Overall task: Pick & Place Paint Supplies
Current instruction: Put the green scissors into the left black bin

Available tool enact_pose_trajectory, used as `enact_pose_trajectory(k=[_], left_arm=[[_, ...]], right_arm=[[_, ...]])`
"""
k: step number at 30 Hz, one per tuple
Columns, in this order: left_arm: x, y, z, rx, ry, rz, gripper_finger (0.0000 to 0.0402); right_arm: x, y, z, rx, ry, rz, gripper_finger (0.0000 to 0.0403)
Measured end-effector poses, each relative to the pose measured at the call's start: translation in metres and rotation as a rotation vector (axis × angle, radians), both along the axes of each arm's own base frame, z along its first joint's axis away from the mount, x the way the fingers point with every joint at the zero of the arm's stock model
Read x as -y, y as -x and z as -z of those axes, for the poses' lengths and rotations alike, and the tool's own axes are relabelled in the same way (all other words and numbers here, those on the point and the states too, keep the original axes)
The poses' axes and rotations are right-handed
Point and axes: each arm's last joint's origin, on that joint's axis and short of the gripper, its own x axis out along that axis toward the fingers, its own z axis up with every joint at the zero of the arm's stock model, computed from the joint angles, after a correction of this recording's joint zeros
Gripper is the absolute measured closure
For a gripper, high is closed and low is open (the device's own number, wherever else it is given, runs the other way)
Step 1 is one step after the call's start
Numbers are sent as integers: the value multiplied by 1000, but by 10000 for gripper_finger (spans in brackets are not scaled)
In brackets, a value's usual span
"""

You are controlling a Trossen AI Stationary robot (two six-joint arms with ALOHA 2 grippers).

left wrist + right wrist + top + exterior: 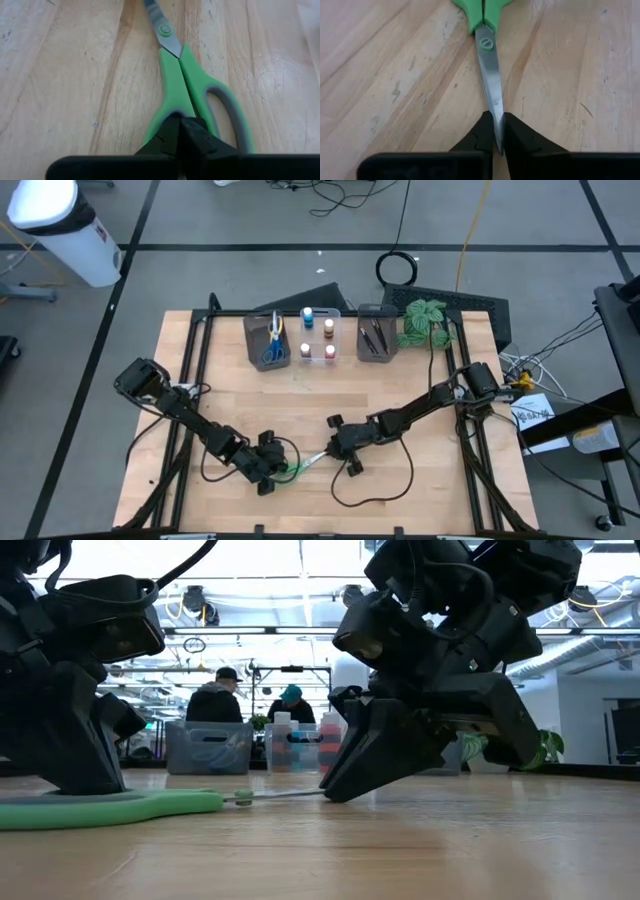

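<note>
A: High view: green-handled scissors (300, 464) lie flat on the wooden surface (420, 490), lower centre. Left gripper (272, 470) at the handles, right gripper (335, 446) at the blades; the contact itself is too small to read.

B: The wrist views settle it. Left jaws are shut on nothing at a green handle loop; right jaws are clamped on the blade tip. The low view shows the scissors resting flat.
</note>
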Motion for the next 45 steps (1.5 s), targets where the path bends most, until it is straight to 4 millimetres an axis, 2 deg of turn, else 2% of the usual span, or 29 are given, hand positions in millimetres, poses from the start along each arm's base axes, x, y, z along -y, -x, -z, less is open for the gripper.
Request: enact_pose_trajectory(k=[6, 9, 13, 21, 29, 32, 36, 41, 45], left_arm=[[1, -1, -4, 36, 10, 48, 382], [2, -3, -19, 94, 57, 79, 390], [2, -1, -50, 196, 121, 88, 397], [-4, 7, -96, 372, 185, 54, 372], [-5, 6, -108, 461, 182, 30, 363], [-8, 4, -110, 489, 166, -8, 336], [-13, 0, -113, 528, 171, -111, 274], [-24, -7, -115, 524, 290, -219, 184], [-30, -12, -114, 475, 434, -288, 130]], right_arm=[[-2, 0, 0, 13, -11, 8, 394], [-7, -2, -8, 70, -19, -10, 395], [-10, -3, -11, 115, -25, -24, 395], [-15, 0, -25, 161, 5, -7, 395], [-22, 10, -56, 225, 100, 18, 395], [-28, 18, -71, 254, 146, 35, 395], [-37, 29, -80, 255, 228, 51, 395], [-46, 37, -89, 301, 321, 87, 395], [-48, 39, -89, 315, 400, 112, 396]])
